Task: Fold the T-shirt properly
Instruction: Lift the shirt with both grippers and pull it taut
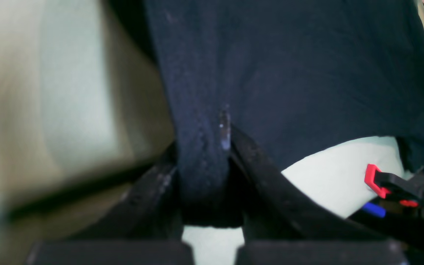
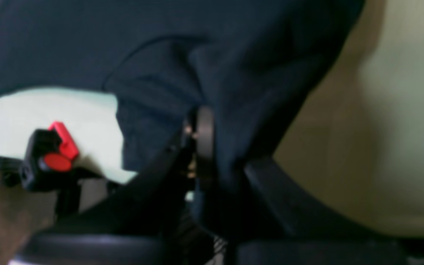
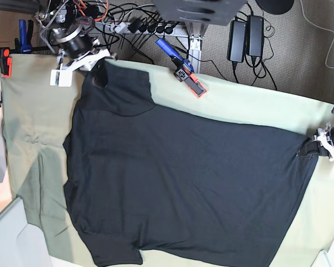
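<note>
As the T-shirt [image 3: 183, 183] lies spread plain side up across the middle of the green-covered tabletop [image 3: 256, 105], it is judged light, limp and drape-prone. Hem corners are pinched in the closed left tool [image 1: 212, 162] at right edge and right tool [image 2: 204, 162] at upper left.

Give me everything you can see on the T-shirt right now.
The T-shirt is black, short-sleeved, soft cotton-looking, with its plain side up. It lies spread across the pale green cloth, mildly wrinkled and unfolded. The right gripper is shut on one corner, the left gripper on the opposite end; both wrist views show fabric pinched between the jaws.
</note>
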You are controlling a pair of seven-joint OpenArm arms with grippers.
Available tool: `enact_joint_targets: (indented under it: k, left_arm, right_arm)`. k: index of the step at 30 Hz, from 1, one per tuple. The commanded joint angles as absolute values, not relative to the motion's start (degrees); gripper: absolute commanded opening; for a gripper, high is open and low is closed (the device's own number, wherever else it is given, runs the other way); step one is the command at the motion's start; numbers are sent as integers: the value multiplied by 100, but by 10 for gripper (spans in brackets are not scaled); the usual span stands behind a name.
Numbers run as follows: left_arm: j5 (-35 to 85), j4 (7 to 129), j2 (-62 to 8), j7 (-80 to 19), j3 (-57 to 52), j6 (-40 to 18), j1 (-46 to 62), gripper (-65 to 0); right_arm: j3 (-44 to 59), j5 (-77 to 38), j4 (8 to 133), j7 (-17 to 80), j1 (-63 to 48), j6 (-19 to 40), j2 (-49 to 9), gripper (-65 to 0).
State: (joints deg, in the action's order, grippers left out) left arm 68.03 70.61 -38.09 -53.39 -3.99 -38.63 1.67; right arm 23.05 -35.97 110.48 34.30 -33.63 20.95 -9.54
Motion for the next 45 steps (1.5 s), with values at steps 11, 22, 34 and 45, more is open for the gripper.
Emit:
enact_joint_targets:
  k: [11,22,34,45]
  left_arm:
    - [6241,7297,-3673,-4939,-421,-4000,-655,-650]
    - [5448,6029,-3267,-4230,-419,-4000,-1516,-650]
    - [4377,4921,-3208,-3297,-414,-4000,-2237,-650]
    - [4244,4716,-3205,-3041,-408,-4000,-2399,-299]
  right_arm:
    - [2340,-3524,11179,3319,-2375,2316,-1566,-650]
    - [1841,-3339,10108,3280,-947,2316,-2001,-650]
    - [1326,-3267,8213,3170,882,2429,-2012,-650]
    - [552,-2720,7391,3142,1653,2423,-1828,-364]
